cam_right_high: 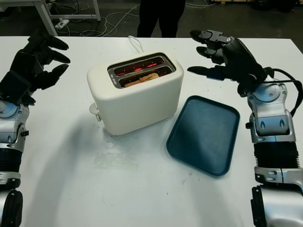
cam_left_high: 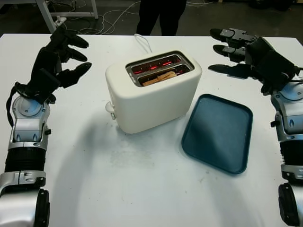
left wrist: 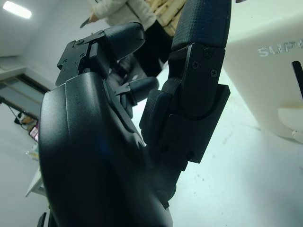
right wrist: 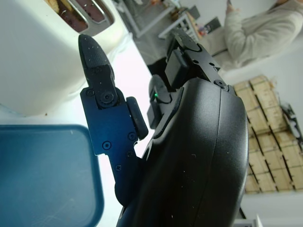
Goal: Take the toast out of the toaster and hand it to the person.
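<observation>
The toast (cam_left_high: 160, 76) sits low in the nearer slot of the toaster (cam_left_high: 151, 94), which stands mid-counter (cam_left_high: 118, 179) with its elements glowing red. Your step is the reach. Bring the right hand (cam_left_high: 246, 56) in over the slot from above, since it is the closer one, and keep the fingertips off the hot metal rim. The slice hardly rises above the slot, so you may need to pinch its top edge. I cannot tell how much of it stands proud.

Neither hand holds anything. The right hovers beside the toaster, above the far edge of the tray (cam_left_high: 218, 132), fingers (cam_left_high: 222, 69) stretched out toward the toaster. The left hand (cam_left_high: 59, 59) hangs on the other side, fingers loosely hooked, touching nothing. The person (cam_left_high: 161, 14) stands beyond the counter's far edge.
</observation>
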